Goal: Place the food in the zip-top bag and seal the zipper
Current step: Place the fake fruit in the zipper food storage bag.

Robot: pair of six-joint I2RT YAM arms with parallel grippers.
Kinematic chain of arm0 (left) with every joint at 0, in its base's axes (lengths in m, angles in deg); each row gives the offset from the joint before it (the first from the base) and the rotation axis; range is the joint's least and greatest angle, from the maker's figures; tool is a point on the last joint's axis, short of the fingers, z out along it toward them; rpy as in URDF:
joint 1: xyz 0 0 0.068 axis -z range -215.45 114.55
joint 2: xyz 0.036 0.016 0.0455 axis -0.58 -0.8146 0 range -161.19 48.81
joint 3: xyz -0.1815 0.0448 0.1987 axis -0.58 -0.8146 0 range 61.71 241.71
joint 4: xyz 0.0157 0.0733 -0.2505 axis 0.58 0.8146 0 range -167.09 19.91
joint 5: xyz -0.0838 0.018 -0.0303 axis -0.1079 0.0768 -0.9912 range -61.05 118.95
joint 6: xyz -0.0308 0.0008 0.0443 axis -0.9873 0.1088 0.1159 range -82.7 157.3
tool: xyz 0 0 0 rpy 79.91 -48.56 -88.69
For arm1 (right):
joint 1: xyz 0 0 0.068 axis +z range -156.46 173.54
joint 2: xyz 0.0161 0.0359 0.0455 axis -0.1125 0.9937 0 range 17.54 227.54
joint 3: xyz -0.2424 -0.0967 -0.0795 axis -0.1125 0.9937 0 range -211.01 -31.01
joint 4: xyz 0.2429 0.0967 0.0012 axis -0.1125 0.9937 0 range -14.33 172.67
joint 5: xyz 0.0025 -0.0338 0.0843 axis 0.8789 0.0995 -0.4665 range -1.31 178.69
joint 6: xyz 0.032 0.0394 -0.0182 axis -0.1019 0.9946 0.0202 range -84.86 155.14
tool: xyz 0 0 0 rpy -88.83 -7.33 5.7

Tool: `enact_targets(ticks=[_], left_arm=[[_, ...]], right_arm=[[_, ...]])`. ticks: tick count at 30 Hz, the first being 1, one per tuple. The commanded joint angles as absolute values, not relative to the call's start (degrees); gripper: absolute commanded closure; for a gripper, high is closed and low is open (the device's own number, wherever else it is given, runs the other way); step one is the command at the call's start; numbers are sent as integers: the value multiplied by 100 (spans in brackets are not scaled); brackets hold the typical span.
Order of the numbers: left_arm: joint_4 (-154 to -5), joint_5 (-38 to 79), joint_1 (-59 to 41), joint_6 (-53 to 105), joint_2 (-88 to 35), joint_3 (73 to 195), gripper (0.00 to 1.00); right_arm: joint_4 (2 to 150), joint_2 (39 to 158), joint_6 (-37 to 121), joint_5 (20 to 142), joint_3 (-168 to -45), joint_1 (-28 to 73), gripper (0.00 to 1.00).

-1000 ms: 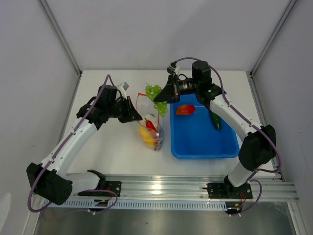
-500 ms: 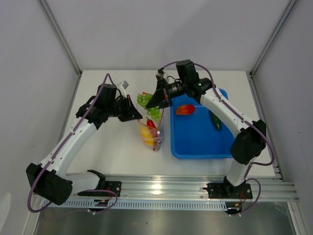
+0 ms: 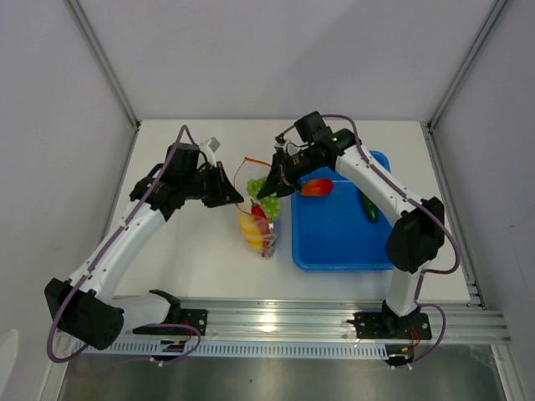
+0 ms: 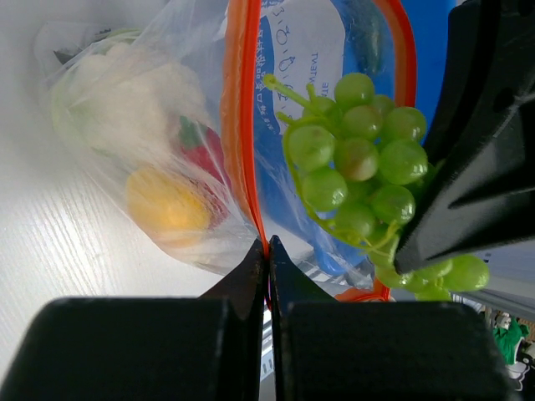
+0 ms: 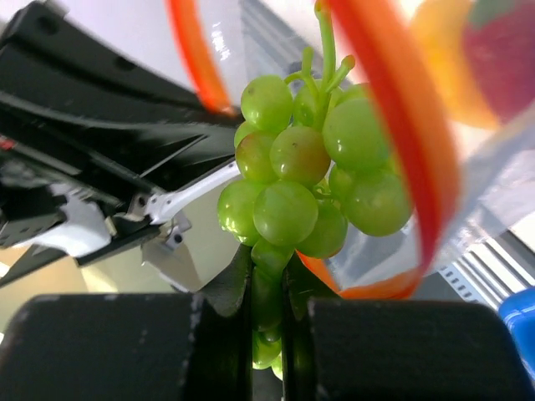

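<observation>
The clear zip-top bag (image 3: 257,219) stands open at mid-table, its red-orange zipper (image 3: 250,160) looped at the mouth. My left gripper (image 3: 232,199) is shut on the zipper strip (image 4: 242,150) and holds the mouth up. Inside the bag show the white cauliflower (image 4: 134,92), a yellow pepper (image 4: 167,205) and a red chili (image 4: 205,154). My right gripper (image 3: 269,190) is shut on the green grapes (image 5: 305,180) and holds them at the bag's mouth (image 4: 368,167). The red-orange mango (image 3: 316,186) and dark green cucumber (image 3: 369,206) lie in the tray.
A blue tray (image 3: 343,238) sits just right of the bag, under my right arm. White walls and metal posts bound the table at the back and sides. The aluminium rail (image 3: 276,322) runs along the near edge.
My right gripper has carried the grapes down from beside the tray's far corner to the bag's mouth. The left gripper has kept its hold on the zipper.
</observation>
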State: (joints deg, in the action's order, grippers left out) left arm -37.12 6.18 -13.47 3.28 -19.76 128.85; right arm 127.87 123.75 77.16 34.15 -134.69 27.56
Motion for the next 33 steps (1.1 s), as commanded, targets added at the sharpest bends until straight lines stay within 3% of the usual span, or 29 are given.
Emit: enact_targets(ticks=[1,15,23,26,33], left_arm=[[-3920,451,-1383,381,-1825,12957,99],[-3973,372,-1383,372,-1772,12930,99],[-3964,416,-1383,363,-1781,12957,99],[-3956,425,-1383,372,-1807,12974,99],[-3938,469,-1383,399,-1851,13009,99]], right_arm=[[13165,12484,7584,3850,-13876,2791,100],[13640,13276,7355,4905,-15212,2984,98],[14289,13548,6899,5423,-15687,3089,91],[14694,13654,6618,5748,-15994,3133,87],[15151,13619,6275,6285,-16109,3212,56]])
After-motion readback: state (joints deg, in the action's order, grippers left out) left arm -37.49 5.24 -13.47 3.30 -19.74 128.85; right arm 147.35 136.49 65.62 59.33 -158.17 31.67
